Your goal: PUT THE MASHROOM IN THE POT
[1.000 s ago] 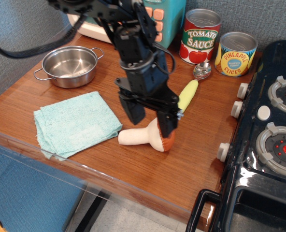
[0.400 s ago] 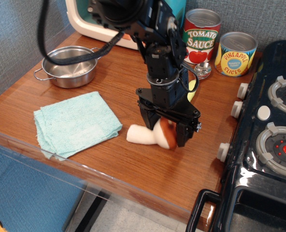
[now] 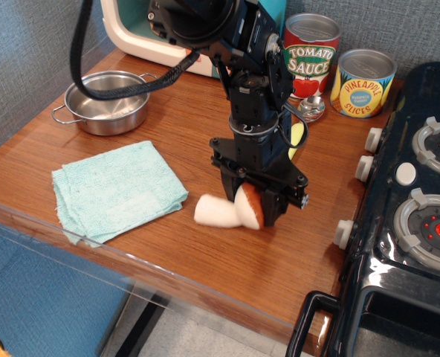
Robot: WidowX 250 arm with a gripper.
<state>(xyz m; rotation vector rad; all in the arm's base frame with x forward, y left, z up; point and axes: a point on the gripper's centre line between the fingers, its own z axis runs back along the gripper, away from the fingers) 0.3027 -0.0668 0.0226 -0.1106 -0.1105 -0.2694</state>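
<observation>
The mushroom (image 3: 218, 212) lies on its side on the wooden table, cream stem pointing left, reddish-brown cap (image 3: 251, 210) to the right. My gripper (image 3: 254, 202) points down over it, and its two black fingers press on the cap from both sides. The mushroom still touches the table. The small steel pot (image 3: 107, 101) with wire loop handles stands empty at the back left, well apart from the gripper.
A folded light-blue cloth (image 3: 116, 190) lies left of the mushroom. A spoon with a yellow-green handle shows behind the arm. A tomato sauce can (image 3: 310, 56), a pineapple can (image 3: 363, 82) and a teal toy appliance (image 3: 141, 31) stand at the back. A black toy stove (image 3: 413, 208) fills the right.
The gripper moved right and down over the mushroom's cap, and its fingers closed in on it. The mushroom shifted slightly to the right.
</observation>
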